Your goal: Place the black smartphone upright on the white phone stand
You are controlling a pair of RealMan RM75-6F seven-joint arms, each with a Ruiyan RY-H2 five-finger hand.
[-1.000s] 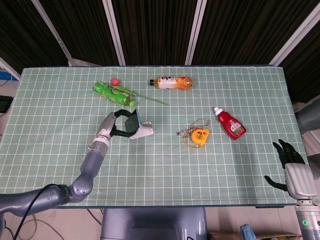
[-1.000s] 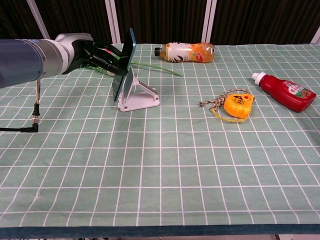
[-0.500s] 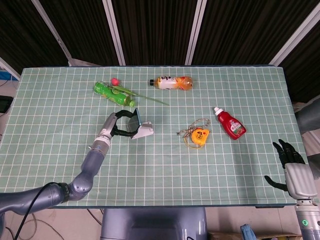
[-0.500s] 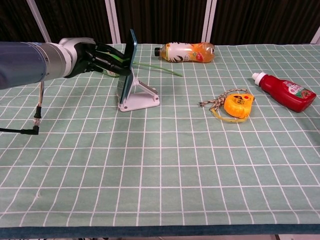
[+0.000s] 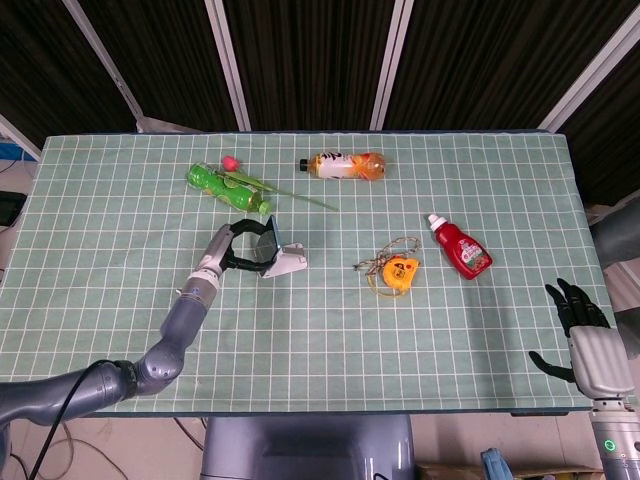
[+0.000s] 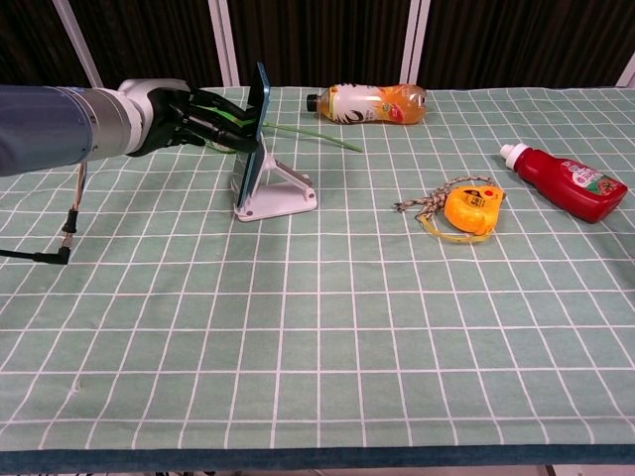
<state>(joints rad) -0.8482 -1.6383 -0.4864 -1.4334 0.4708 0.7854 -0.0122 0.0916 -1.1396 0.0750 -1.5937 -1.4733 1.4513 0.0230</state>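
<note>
Phone (image 6: pixel 256 134) stands on edge in stand (image 6: pixel 277 194), leaning back against it. Left robot hand (image 6: pixel 184 114) grasps phone's top, fingers (image 5: pixel 238 264) around it. Right robot hand (image 5: pixel 585 335) released, fingers apart, at surface's (image 6: pixel 327 327) near right edge, well apart from stand.

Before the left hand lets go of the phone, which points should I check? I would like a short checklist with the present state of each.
1. Black smartphone seated on the white phone stand: ok, upright.
2. Phone fully in the stand's lip: cannot tell.
3. Left hand holds the phone: ok.
4. Stand flat on the table: ok.
5. Green bottle behind the hand, retreat path: not ok, close.
6. Right hand away: ok.
</note>
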